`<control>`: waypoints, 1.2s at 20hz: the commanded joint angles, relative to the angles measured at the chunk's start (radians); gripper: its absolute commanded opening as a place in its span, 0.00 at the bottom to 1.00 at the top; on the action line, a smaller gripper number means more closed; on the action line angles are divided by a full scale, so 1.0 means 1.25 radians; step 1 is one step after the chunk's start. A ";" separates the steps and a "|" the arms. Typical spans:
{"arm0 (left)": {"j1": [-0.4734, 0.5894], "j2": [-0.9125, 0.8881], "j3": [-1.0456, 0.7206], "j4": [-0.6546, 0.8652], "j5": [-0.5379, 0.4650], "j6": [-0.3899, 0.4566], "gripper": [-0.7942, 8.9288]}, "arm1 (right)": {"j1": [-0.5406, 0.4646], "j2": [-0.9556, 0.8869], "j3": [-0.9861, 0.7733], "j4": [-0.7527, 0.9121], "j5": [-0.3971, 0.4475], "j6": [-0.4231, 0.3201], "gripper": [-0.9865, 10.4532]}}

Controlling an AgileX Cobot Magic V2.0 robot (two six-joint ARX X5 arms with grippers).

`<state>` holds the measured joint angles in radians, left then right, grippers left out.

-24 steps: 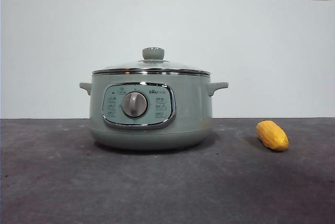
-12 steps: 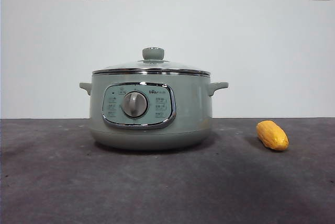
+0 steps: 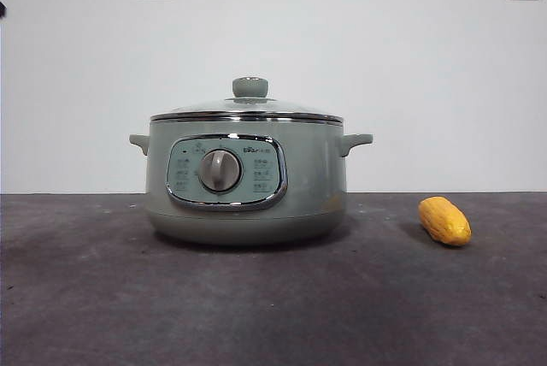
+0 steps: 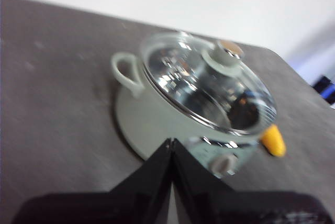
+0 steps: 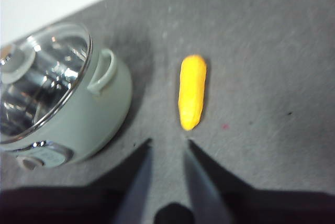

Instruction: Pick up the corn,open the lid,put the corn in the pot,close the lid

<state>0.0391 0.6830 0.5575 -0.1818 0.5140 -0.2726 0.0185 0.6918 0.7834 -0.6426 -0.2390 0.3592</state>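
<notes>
Corn untouched on worktop, approx 3 o'clock of pot. Lid on. Right tool short of corn, jaws narrowly apart, empty. Left tool closed, off to the left of pot. All 4 steps left.

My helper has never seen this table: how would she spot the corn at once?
Find the big sage-green pot on the dark table. The corn lies apart from it, beside one side handle. It is the only small yellow-orange thing there.
</notes>
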 commanded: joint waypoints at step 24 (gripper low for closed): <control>-0.017 0.175 0.227 -0.371 0.079 0.150 0.08 | 0.080 1.108 0.823 -0.331 0.095 -0.144 0.55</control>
<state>0.0204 0.8986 0.8417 -0.6445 0.6102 -0.1074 0.1127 2.0605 1.8095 -1.0538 -0.1257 0.1886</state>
